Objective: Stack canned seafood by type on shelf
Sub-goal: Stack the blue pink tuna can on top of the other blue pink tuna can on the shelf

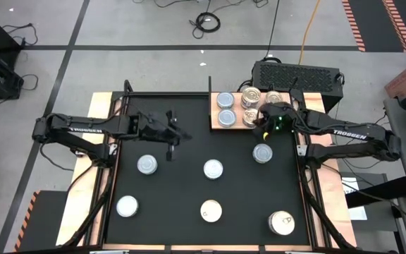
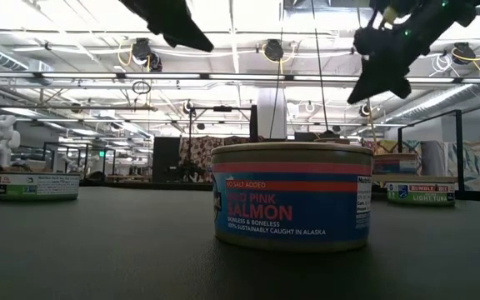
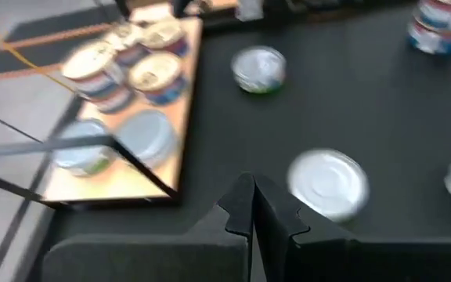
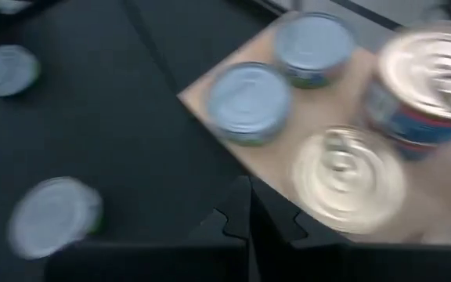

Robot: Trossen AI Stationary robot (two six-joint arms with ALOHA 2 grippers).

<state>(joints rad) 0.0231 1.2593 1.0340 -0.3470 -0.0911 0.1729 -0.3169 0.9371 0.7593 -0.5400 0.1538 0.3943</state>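
Observation:
The shelf (image 1: 240, 121) is a light wood board at the mat's far right. It carries two blue-topped cans (image 1: 225, 100) and gold-topped cans (image 1: 251, 97). Several more cans stand flat on the black mat, among them a silver-topped one (image 3: 329, 182) and a pink salmon can (image 2: 290, 196). My left gripper (image 1: 170, 144) hangs shut and empty over the mat's left half, above every can. My right gripper (image 1: 259, 127) hangs shut and empty over the shelf's near edge (image 4: 233, 137), beside a gold-topped can (image 4: 349, 178).
A black box (image 1: 296, 74) stands behind the shelf. Loose cans sit spread over the mat, at its centre (image 1: 213, 168), near left (image 1: 127, 206) and near right (image 1: 282, 223), with bare mat between them. Cables lie on the floor beyond the table.

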